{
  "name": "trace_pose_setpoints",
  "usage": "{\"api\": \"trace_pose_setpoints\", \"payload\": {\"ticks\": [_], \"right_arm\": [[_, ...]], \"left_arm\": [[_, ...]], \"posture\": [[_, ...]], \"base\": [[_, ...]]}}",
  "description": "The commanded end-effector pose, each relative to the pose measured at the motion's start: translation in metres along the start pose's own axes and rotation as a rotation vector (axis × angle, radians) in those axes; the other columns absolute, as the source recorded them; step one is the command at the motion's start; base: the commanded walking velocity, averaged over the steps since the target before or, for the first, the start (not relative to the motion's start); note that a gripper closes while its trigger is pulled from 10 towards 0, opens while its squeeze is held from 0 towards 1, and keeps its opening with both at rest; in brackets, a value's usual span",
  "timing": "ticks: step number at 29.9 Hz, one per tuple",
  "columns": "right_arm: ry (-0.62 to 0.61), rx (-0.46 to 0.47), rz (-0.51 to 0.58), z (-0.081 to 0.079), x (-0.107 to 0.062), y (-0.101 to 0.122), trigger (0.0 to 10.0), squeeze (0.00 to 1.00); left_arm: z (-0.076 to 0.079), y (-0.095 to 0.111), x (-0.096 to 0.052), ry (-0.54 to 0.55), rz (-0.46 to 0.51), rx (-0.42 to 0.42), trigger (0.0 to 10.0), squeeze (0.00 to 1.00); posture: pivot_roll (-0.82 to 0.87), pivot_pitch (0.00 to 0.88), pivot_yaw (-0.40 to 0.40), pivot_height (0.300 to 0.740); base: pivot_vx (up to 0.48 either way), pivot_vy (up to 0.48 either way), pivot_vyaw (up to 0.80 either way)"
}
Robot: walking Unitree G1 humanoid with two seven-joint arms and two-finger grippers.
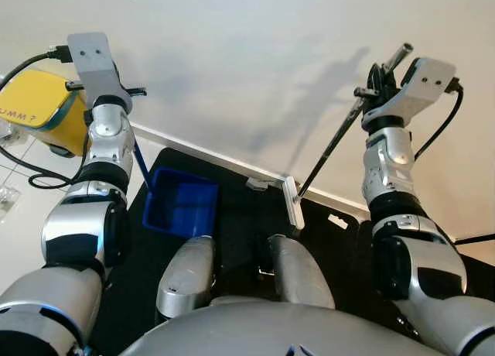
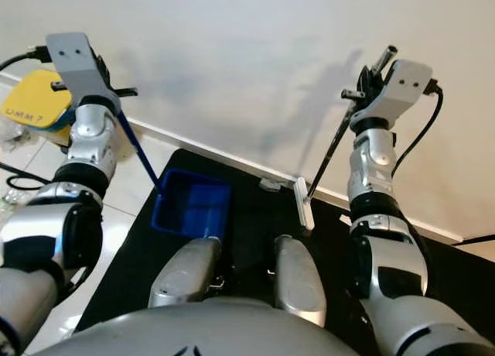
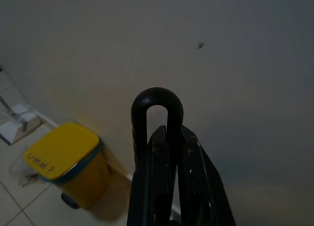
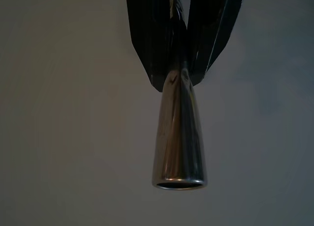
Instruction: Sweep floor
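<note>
A blue dustpan (image 1: 182, 208) rests on the black mat (image 1: 240, 201) near the wall. Its long blue handle (image 1: 141, 166) rises to my raised left gripper (image 1: 124, 90), which is shut on it. In the left wrist view the handle's black loop end (image 3: 157, 100) sticks out past the closed fingers (image 3: 147, 182). My right gripper (image 1: 377, 81) is raised at the right, shut on the broom's thin metal handle (image 1: 332, 143). The broom's white head (image 1: 292, 202) sits on the mat by the baseboard. The right wrist view has the metal tube (image 4: 179, 137) clamped between the fingers (image 4: 147, 34).
A yellow lidded bin (image 1: 37, 110) stands at the left against the white wall, with my left wrist's black cable hanging beside it. Small pale scraps (image 1: 337, 220) lie on the mat near the baseboard (image 1: 232, 164). My own legs (image 1: 232, 275) fill the lower middle.
</note>
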State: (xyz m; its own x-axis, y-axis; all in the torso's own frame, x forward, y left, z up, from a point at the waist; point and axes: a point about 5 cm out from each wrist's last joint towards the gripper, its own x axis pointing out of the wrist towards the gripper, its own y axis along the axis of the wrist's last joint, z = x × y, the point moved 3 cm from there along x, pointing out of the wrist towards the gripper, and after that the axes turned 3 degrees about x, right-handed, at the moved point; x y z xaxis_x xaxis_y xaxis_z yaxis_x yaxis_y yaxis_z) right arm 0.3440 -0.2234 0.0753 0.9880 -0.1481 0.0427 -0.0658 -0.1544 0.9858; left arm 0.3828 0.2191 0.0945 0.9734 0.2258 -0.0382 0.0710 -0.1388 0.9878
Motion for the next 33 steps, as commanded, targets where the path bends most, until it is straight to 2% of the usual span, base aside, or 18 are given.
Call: {"api": "trace_pose_setpoints", "payload": {"ticks": [1,4,5,7,8,10,14,17,24,33], "right_arm": [[-0.004,-0.039,0.007,0.002,-0.001,0.002,10.0,0.0],[-0.035,-0.045,0.02,0.007,-0.008,0.003,10.0,0.0],[-0.059,-0.074,0.031,0.014,-0.012,0.006,10.0,0.0],[-0.064,-0.082,0.033,0.016,-0.013,0.006,10.0,0.0],[-0.092,-0.099,0.025,0.027,-0.015,0.005,10.0,0.0],[-0.114,-0.109,0.022,0.035,-0.017,0.006,10.0,0.0],[-0.127,-0.114,0.029,0.041,-0.017,0.009,10.0,0.0],[-0.135,-0.119,0.032,0.049,-0.017,0.012,10.0,0.0],[-0.082,-0.091,0.059,0.04,-0.011,0.021,10.0,0.0],[-0.025,-0.091,0.037,0.036,-0.01,0.019,10.0,0.0]], "left_arm": [[0.01,0.008,0.003,-0.021,0.017,-0.008,10.0,0.0],[0.025,0.013,0.005,-0.066,0.016,-0.015,10.0,0.0],[0.036,0.015,0.005,-0.092,0.011,-0.023,10.0,0.0],[0.038,0.015,0.005,-0.097,0.01,-0.024,10.0,0.0],[0.047,0.016,0.004,-0.119,0.006,-0.029,10.0,0.0],[0.054,0.016,0.003,-0.134,0.003,-0.029,10.0,0.0],[0.061,0.016,0.001,-0.15,0.006,-0.022,10.0,0.0],[0.075,0.016,-0.004,-0.177,0.018,-0.008,10.0,0.0],[0.078,0.018,-0.005,-0.14,0.044,0.013,10.0,0.0],[0.078,0.013,-0.009,-0.103,0.031,-0.002,10.0,0.0]], "posture": [[0.05,0.033,0.016,0.74],[0.01,0.044,0.031,0.74],[0.0,0.048,0.037,0.74],[0.0,0.048,0.037,0.74],[-0.02,0.055,0.045,0.74],[-0.02,0.055,0.045,0.74],[-0.04,0.063,0.042,0.74],[-0.06,0.076,0.035,0.74],[-0.08,0.098,0.024,0.74],[-0.1,0.127,0.003,0.74]], "base": [[0.0,0.0,0.0],[0.0,0.0,0.0],[0.0,0.0,0.0],[0.0,0.0,0.0],[0.0,0.0,0.0],[0.0,0.0,0.0],[0.0,0.0,0.0],[0.0,0.0,0.0],[0.0,0.0,0.0],[0.0,0.0,0.0]]}}
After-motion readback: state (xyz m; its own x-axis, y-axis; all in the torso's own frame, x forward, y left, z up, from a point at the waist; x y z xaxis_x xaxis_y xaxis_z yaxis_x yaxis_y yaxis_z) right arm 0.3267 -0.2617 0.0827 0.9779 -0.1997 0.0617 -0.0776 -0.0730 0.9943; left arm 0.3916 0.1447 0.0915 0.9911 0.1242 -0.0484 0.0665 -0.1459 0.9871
